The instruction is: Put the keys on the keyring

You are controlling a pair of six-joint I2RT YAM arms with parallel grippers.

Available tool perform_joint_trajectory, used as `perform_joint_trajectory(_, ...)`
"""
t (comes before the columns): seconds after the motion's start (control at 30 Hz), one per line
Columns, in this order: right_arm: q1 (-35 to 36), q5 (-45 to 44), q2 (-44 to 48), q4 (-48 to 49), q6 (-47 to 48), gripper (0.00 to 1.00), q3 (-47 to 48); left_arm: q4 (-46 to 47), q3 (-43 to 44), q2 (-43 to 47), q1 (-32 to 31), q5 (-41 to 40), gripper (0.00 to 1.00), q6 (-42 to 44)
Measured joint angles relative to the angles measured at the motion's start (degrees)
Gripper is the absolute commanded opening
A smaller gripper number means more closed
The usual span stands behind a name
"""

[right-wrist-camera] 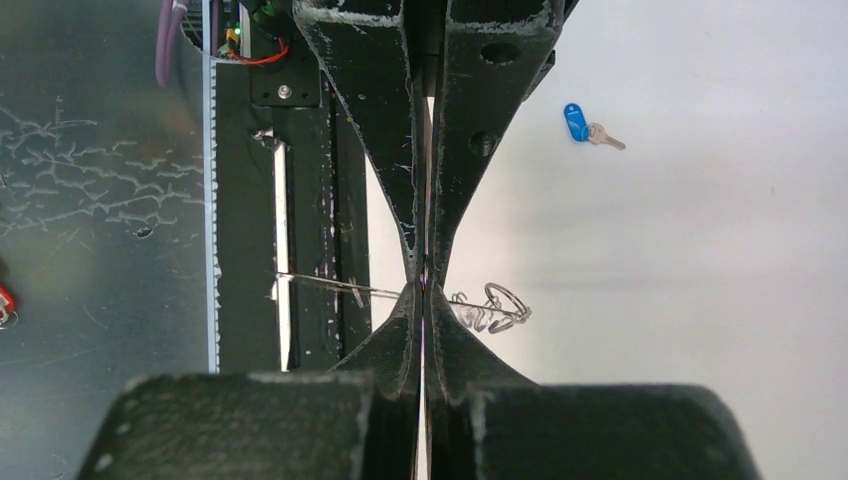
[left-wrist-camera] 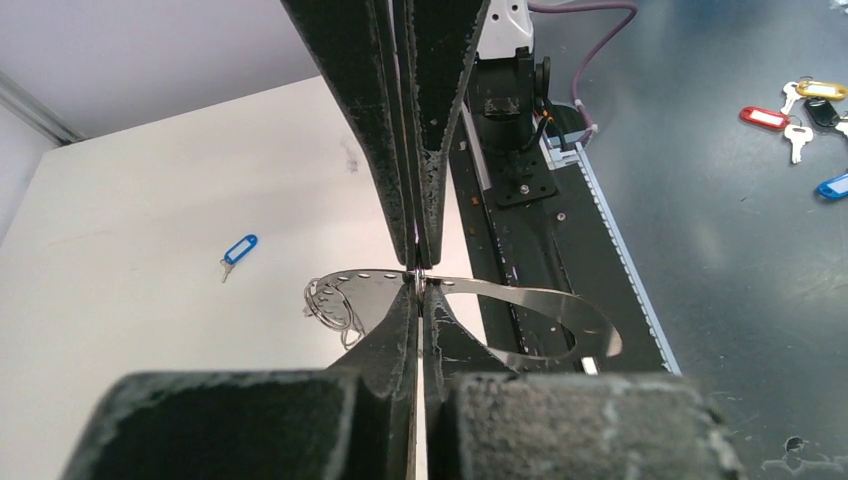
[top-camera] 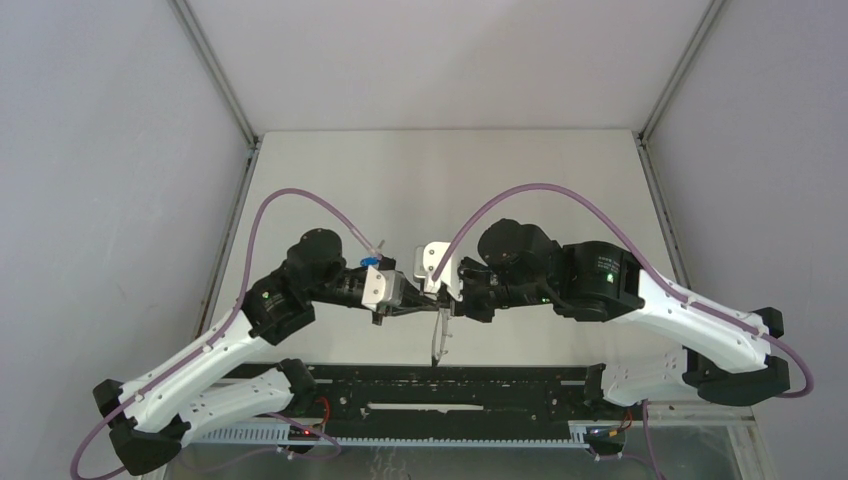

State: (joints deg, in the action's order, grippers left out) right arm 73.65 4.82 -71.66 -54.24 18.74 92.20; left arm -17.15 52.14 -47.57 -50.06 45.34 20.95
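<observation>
left claw (left-wrist-camera: 419,291): squeezing fully closed, pinching the thin rim of the keyring (left-wrist-camera: 500,290) between its fingertips
right claw (right-wrist-camera: 424,289): also clamping fully closed, gripping the same rim from the opposite side, its tips meeting the left claw's nose to nose
keyring: being held between both claws over the near edge of the bench (right-wrist-camera: 700,300); its flat band is showing a row of small holes, and part of the hoop is reaching out over the black rail (left-wrist-camera: 520,220)
wire loops (right-wrist-camera: 492,306): bunching on the hoop just beside the pinch point, on the bench side
key with the blue tag (right-wrist-camera: 579,123): lying flat on the bench, well apart from the hoop, touching neither claw
black rail: running along the bench's near edge
loose tagged keys (left-wrist-camera: 765,117): lying on the dark surface beyond the rail, showing red, yellow and blue tags
</observation>
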Motion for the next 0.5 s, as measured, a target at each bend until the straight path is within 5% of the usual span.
perform_joint_trajectory(0.1,0.0,0.3,0.1,0.1,0.0,0.0,0.0,0.0,0.0,0.0,0.0,0.2,0.0,0.0)
perform_joint_trajectory(0.3,-2.1,2.9,4.2,5.1,-1.4,0.36,-4.7,0.6,0.0,0.4,0.3,0.4,0.0,-0.9)
perform_joint_trajectory(0.5,-11.0,8.9,15.3,13.8,-5.4,0.45,-13.0,4.4,-0.9,0.6,1.3,-0.3,0.0,-7.2)
